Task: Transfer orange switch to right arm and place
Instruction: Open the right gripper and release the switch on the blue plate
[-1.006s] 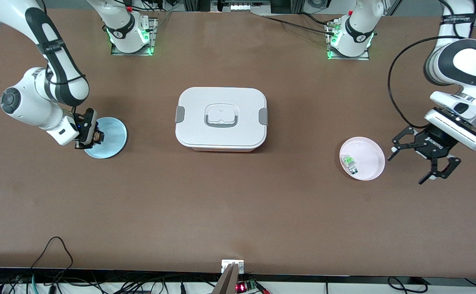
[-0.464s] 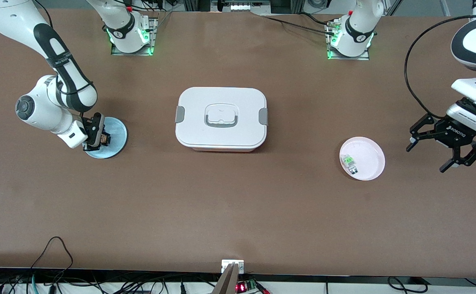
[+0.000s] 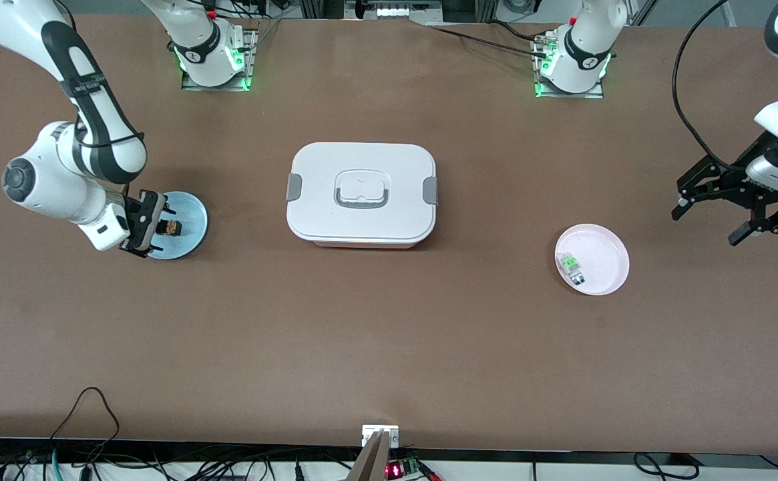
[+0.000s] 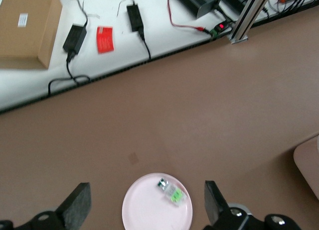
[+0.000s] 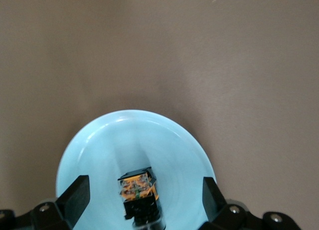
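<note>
The orange switch lies on the light blue plate near the right arm's end of the table. My right gripper is open at the plate's edge. In the right wrist view the switch sits on the blue plate between the spread fingers of my right gripper, which touch nothing. My left gripper is open and empty over bare table beside the pink plate, toward the left arm's end.
A white lidded box with grey latches stands mid-table. A small clear part with a green marking lies on the pink plate; the left wrist view shows the part and the plate. Cables run along the table's near edge.
My right gripper lowered the switch onto the blue plate, opened and drew back a little. My left gripper moved away from the pink plate toward its end of the table.
</note>
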